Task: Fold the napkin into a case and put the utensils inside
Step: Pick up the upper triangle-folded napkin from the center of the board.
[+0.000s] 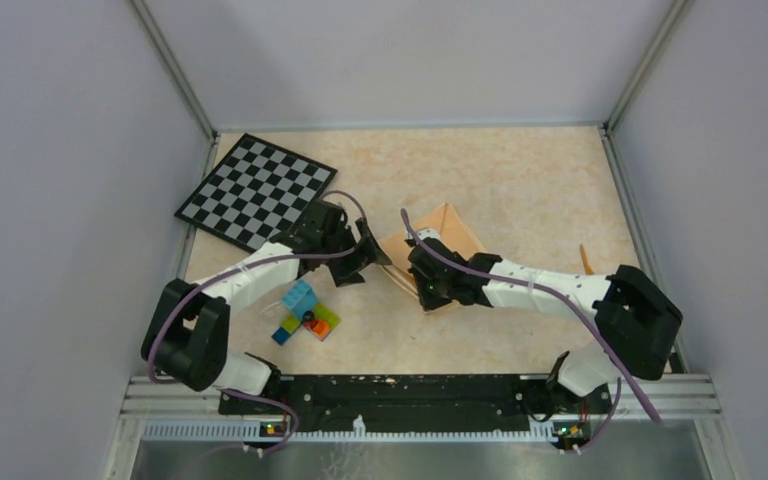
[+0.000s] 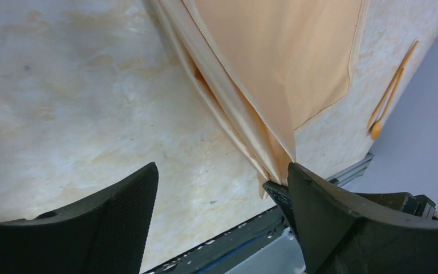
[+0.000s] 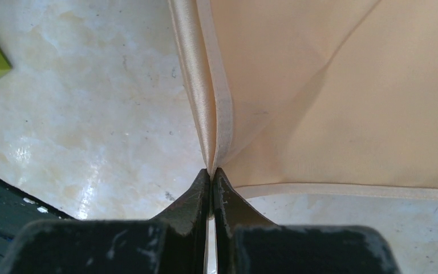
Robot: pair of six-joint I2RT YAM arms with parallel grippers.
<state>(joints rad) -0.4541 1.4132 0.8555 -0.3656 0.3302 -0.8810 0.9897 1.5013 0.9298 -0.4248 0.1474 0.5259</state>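
Peach cloth, soft, light, limp: my right end effector (image 3: 211,171) is clamped on the doubled hem of the napkin (image 3: 319,97), lying right of the checkerboard (image 1: 255,188). My left end effector (image 2: 221,174) stands apart at its corner. I judge hems the best hold; satin may slip. The utensils (image 2: 390,91) lie farther right.

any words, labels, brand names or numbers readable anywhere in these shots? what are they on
None can be read in any view.
The checkerboard bears only black and white squares.
The napkin is plain.
The toy bricks show no print; their studs are too small to tell.
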